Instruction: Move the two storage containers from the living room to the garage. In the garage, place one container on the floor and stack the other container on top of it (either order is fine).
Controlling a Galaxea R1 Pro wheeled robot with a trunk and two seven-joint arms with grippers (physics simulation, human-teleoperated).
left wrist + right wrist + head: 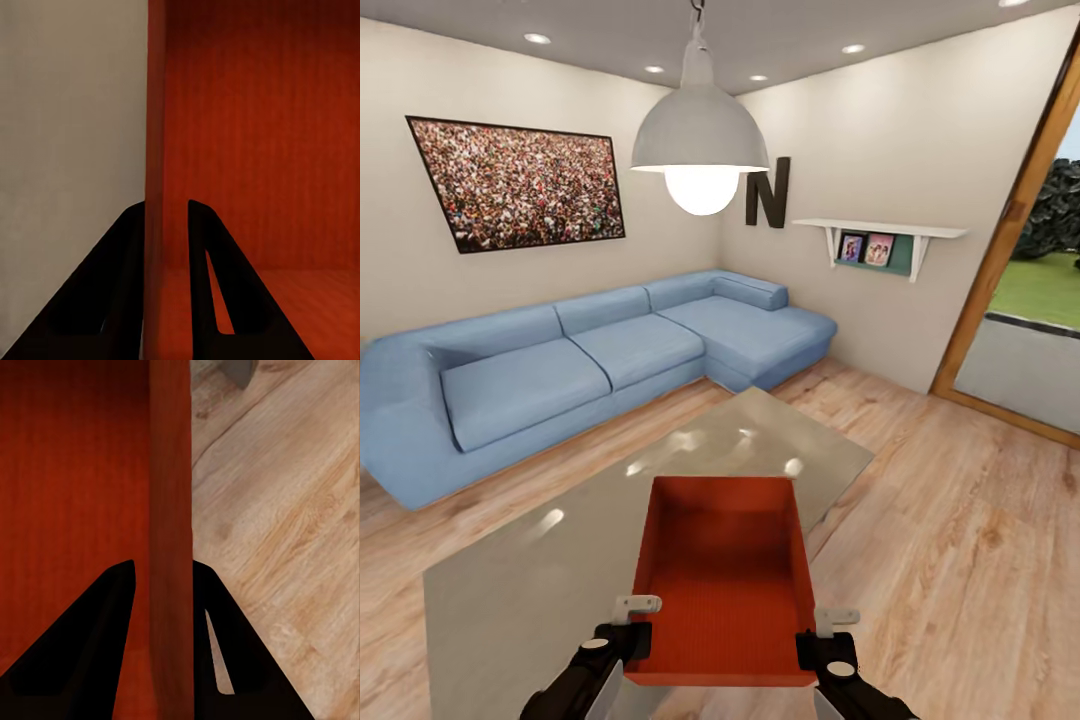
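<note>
Head view: orange-red bin (722,575) held up over the near edge of the grey low table (510,600); left gripper (625,628) and right gripper (822,640) each pinching a side wall; could tip if one grip slips.

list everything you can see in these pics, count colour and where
orange-red shallow rectangular bin: one, held over the grey low table's near end
grey low table: one, mid-room
blue sectional sofa: one, along the walls
white pendant lamp: one, overhead
framed crowd picture: one, wall above sofa
dark letter N: one, corner wall
white shelf with two photos: one, side wall
light wood-plank floor: throughout
left hand: black, shut on bin's wall
right hand: black, shut on opposite wall
</note>
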